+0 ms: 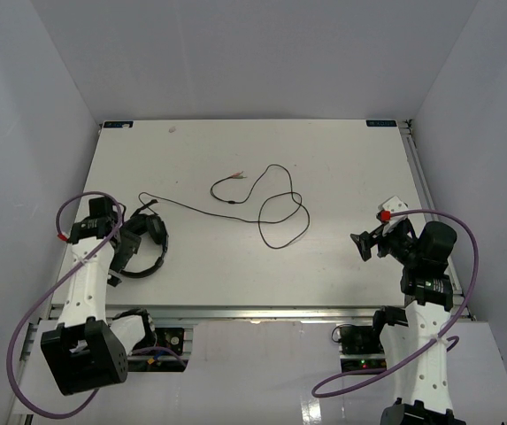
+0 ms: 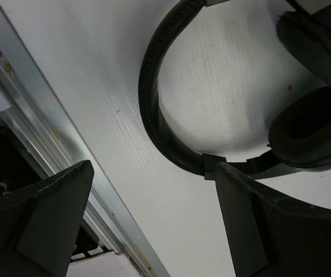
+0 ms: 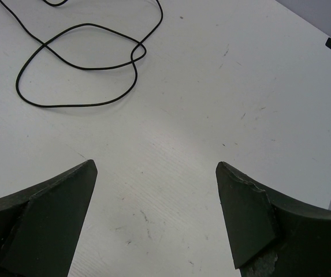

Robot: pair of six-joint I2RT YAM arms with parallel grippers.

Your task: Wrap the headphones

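Observation:
The black headphones (image 1: pixel 149 241) lie at the table's near left, with their thin cord (image 1: pixel 271 208) trailing right in loose loops to reddish-tipped plugs (image 1: pixel 238 175). My left gripper (image 1: pixel 127 250) hovers open right beside them. In the left wrist view the curved headband (image 2: pixel 148 86) and two padded earcups (image 2: pixel 309 135) fill the upper right. Bare table lies between my left gripper's (image 2: pixel 153 167) tips, and its right finger (image 2: pixel 257 219) sits just in front of the headband's hinge. My right gripper (image 1: pixel 364 243) (image 3: pixel 156 164) stands open over bare table, the cord's loop (image 3: pixel 78 63) well ahead of it.
An aluminium rail (image 2: pixel 38 127) runs along the table's near edge, just on the near side of my left gripper. Purple robot cables (image 1: pixel 32 305) arc beside both arm bases. Grey walls close in the table (image 1: pixel 324 142) on three sides.

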